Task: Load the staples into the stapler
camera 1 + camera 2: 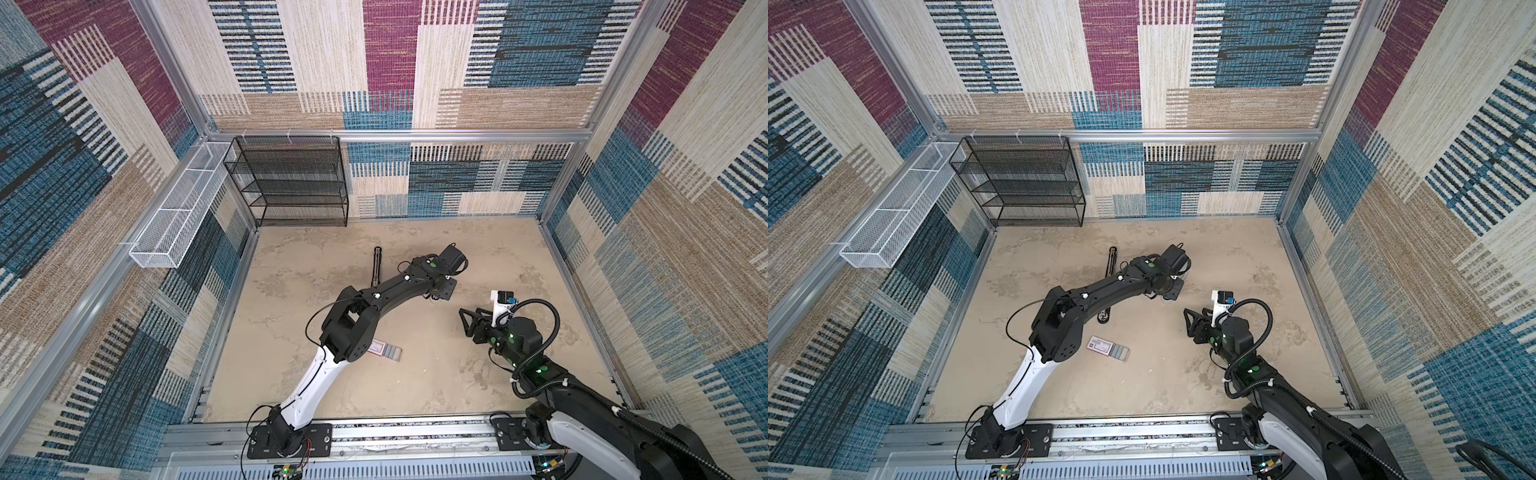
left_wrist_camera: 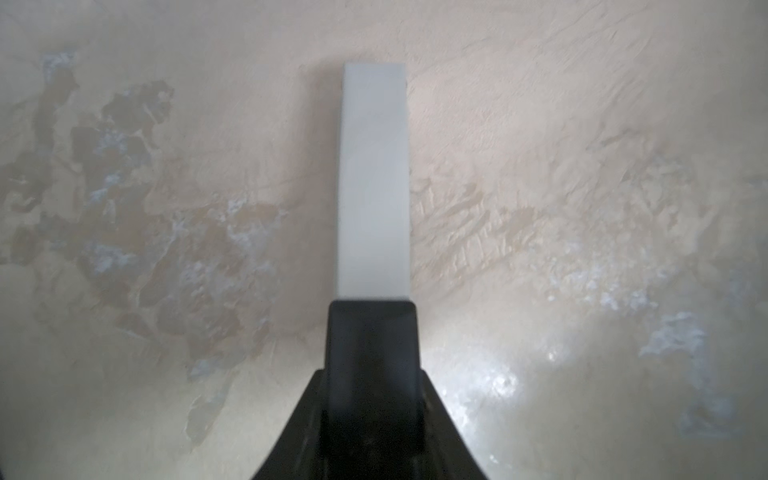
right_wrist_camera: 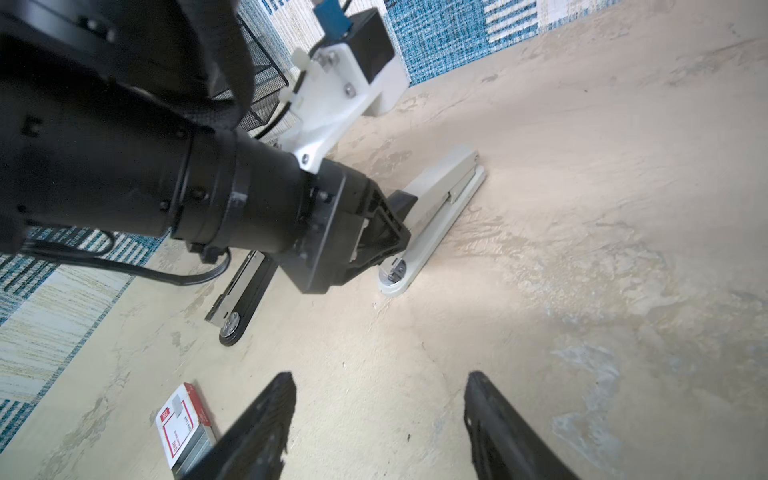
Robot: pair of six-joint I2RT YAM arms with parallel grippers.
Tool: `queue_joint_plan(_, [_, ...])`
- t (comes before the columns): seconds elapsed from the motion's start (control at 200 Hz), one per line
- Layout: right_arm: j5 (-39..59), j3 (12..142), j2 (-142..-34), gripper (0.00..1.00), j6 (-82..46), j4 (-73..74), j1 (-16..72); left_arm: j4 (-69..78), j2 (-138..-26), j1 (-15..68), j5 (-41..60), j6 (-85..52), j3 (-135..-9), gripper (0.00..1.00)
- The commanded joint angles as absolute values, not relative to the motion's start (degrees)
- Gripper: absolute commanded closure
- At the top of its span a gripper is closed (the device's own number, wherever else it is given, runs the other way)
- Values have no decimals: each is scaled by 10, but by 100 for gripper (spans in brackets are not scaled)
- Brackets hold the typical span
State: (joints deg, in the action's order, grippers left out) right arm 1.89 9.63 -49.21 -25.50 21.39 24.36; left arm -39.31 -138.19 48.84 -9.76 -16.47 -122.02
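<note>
A light grey stapler (image 3: 444, 199) lies flat on the beige table (image 3: 582, 249). My left gripper (image 3: 397, 226) is shut on its black rear end (image 2: 372, 332), and its pale top (image 2: 374, 178) stretches away in the left wrist view. The staples sit in a small white box with a red mark (image 1: 386, 351) (image 1: 1109, 348) (image 3: 183, 424), grey strips poking out, near the left arm's elbow. My right gripper (image 3: 380, 378) (image 1: 467, 316) hovers open and empty over bare table, to the right of the box. In both top views the left wrist hides the grey stapler.
A black stapler (image 3: 241, 291) (image 1: 377, 266) lies swung open on the table beside the left arm. A black wire shelf (image 1: 291, 183) stands at the back left wall. A white mesh basket (image 1: 178, 212) hangs on the left wall.
</note>
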Motion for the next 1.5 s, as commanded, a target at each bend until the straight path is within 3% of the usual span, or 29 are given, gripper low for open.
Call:
queue_joint_plan(0.0, [8,96,-491,32,-263,209,243,-417,-1389,488,-59,-200,-1246,63])
queue_joint_plan(0.356, [13,109,-482,32,-254,187,243,-374,-1288,487,-36,-189,-1159,60])
queue_joint_plan(0.686, [96,160,-519,40,-231,155,245,-255,-1042,487,-66,-184,-857,61])
queue_joint_plan(0.906, [169,177,-542,47,-218,157,248,-302,-918,479,-49,-206,-725,65])
queue_joint_plan(1.097, [176,178,-540,48,-214,149,249,-385,-906,476,14,-226,-685,80])
queue_joint_plan(1.497, [178,155,-532,49,-221,156,250,-395,-947,482,47,-288,-633,80])
